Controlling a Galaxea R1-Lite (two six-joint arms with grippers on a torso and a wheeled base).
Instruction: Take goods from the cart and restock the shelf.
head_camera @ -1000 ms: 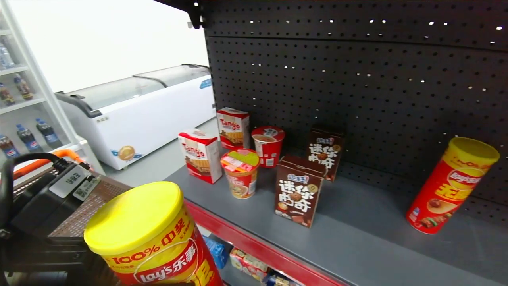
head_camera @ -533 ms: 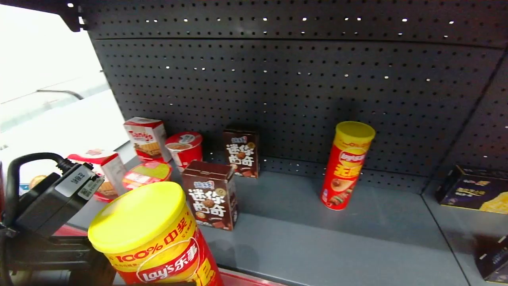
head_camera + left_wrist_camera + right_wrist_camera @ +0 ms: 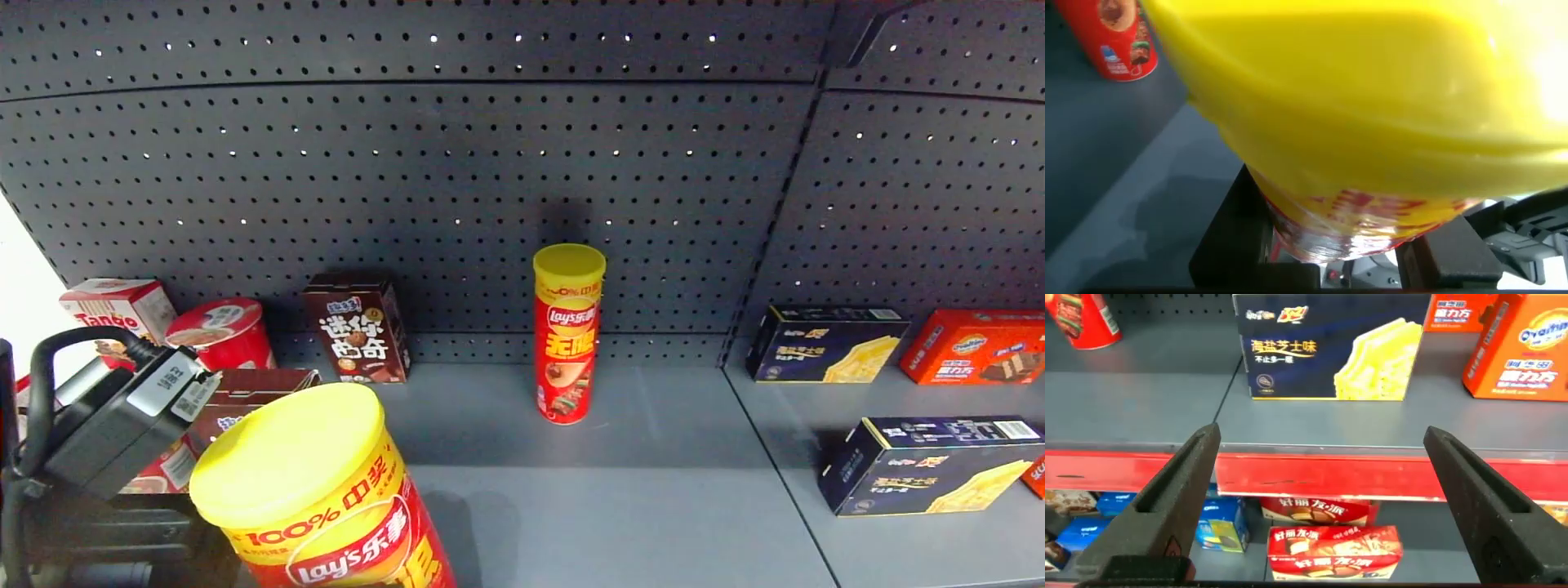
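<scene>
You're looking at a chip can [image 3: 326,498] with a smooth, glossy yellow plastic lid and a shiny printed wrap. The shelf [image 3: 620,490] looks like matt grey painted metal, and its back panel [image 3: 408,188] like matt dark perforated metal. On your right gripper [image 3: 1321,437], the fingers [image 3: 1167,510] are matt black and faintly grainy.

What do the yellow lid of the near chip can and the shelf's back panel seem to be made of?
Lid of the can: probably plastic, smooth, soft sheen, rounded rim. Back panel: likely painted metal, matte dark grey, rows of punched holes.
</scene>
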